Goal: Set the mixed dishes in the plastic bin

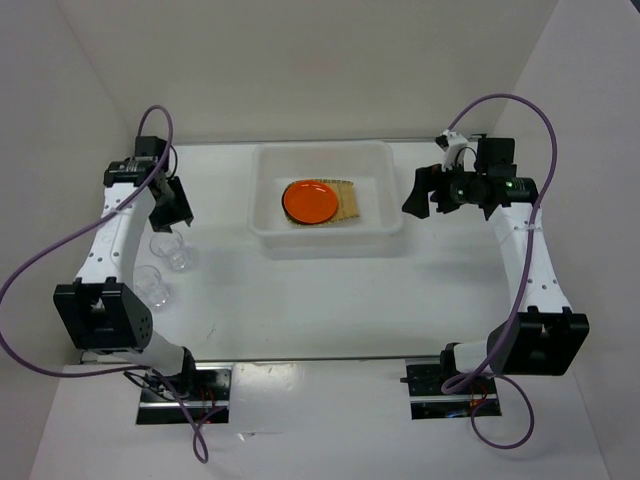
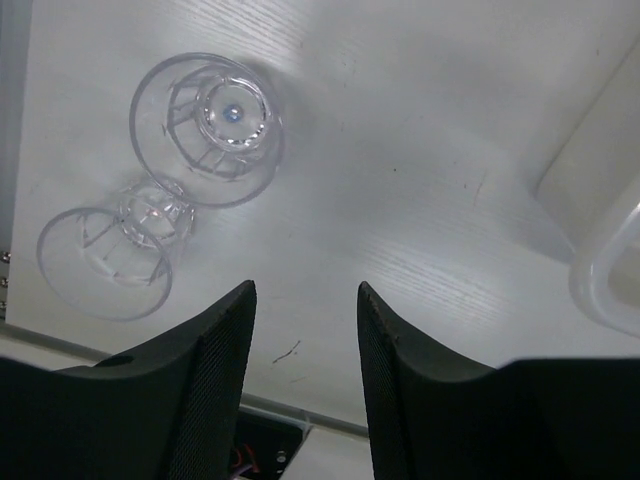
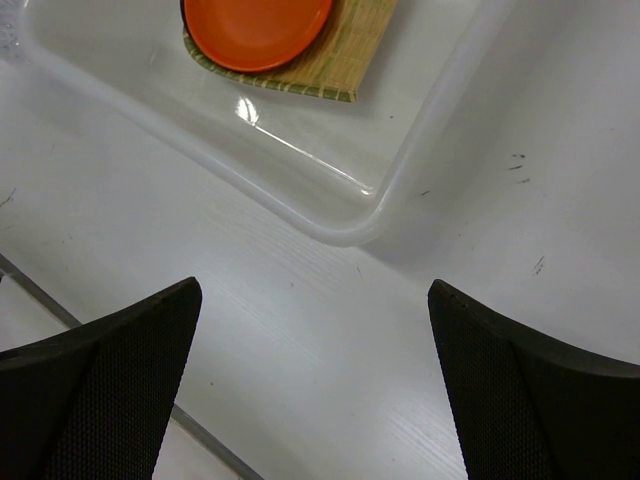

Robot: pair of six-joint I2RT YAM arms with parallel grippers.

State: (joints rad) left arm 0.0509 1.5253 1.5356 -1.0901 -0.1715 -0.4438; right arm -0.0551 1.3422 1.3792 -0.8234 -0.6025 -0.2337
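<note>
Surface: white table [image 1: 330,300] inside pale walls; my two arm bases sit at its near edge.
Bin: the plastic bin [image 1: 268,190] stands toward the far edge, about midway along it.
Already in: the orange plate [image 1: 309,202] lies on the woven tray [image 1: 349,200] inside the bin; I cannot see the black plate.
Left out: two clear cups [image 1: 178,252] stand near the left edge, just beside each other.
My left gripper [image 2: 305,315]: empty, fingers a little apart, hanging above the table near the cups.
My right gripper [image 3: 315,310]: empty, fingers spread wide, just off the bin's right side.
Step, as I judge it: cups come next.
Next move: narrow my left fingers, drop over the farther cup [image 2: 208,125], pinch its wall, carry it to the bin.
</note>
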